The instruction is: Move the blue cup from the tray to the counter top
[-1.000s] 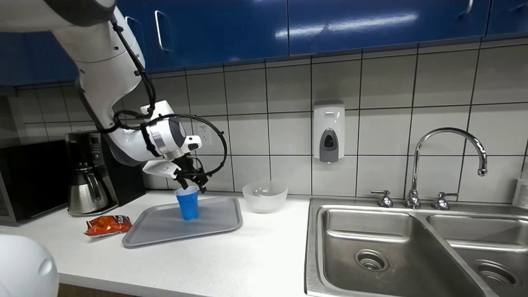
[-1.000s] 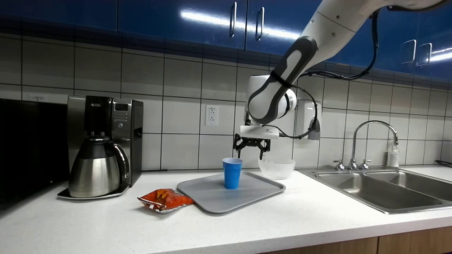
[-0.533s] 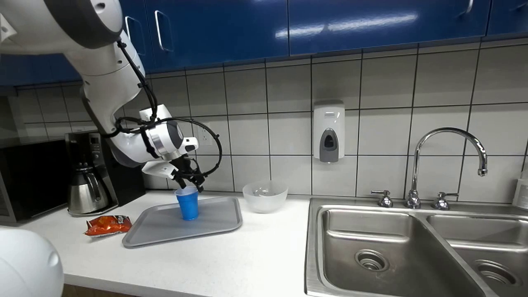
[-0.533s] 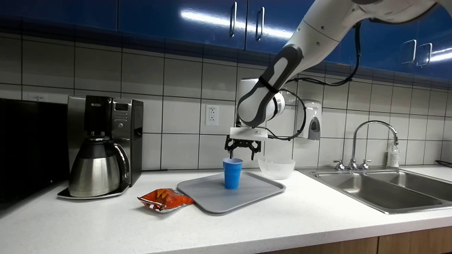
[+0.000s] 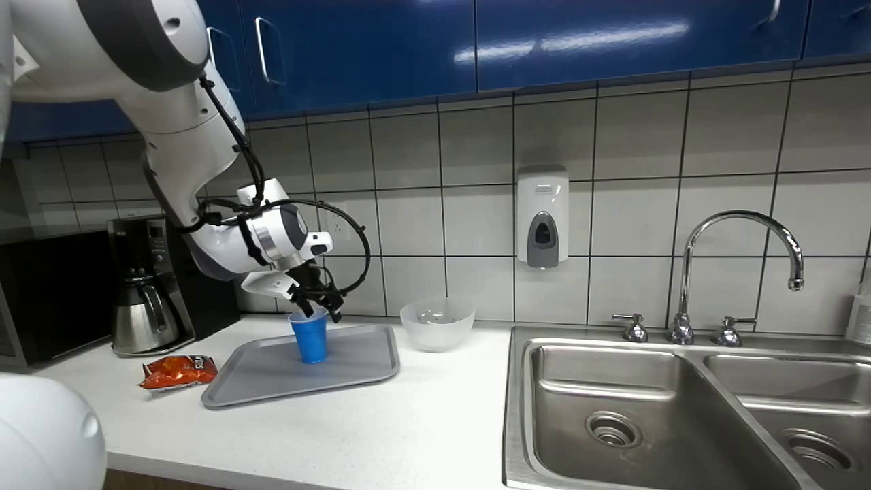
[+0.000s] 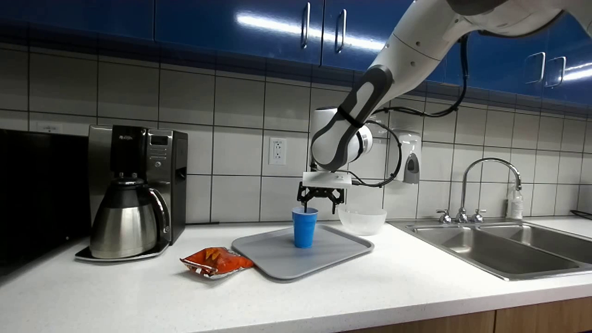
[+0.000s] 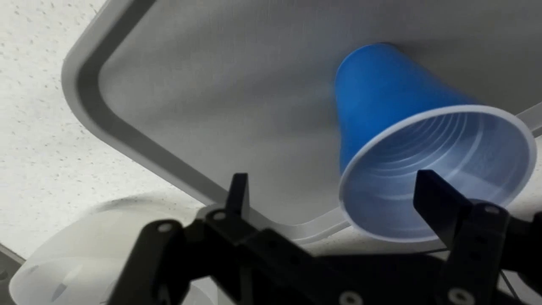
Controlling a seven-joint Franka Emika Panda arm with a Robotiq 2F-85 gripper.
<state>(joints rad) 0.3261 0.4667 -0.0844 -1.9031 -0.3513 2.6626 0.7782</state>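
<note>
Spot, in an exterior view, the blue cup (image 5: 311, 341) upright on the tray (image 5: 262, 373), back from the front edge of the desk (image 5: 435, 408). Catch, in an exterior view, the end effector (image 6: 319, 211) at the cup's lip, with jaws apart, clamped on nothing. Over to the wrist view: see one finger (image 7: 438, 203) at the mouth, inside or above, can't tell, another outside. Looks like a rim pinch: sink straight, close softly, then lift clear of the tray before swinging toward the desk's front edge.

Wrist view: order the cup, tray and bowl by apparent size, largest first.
1. Tray
2. Cup and bowl, unranked: pincer and frame edge hide some of the bowl, and the cup looks nearer the camera.
</note>
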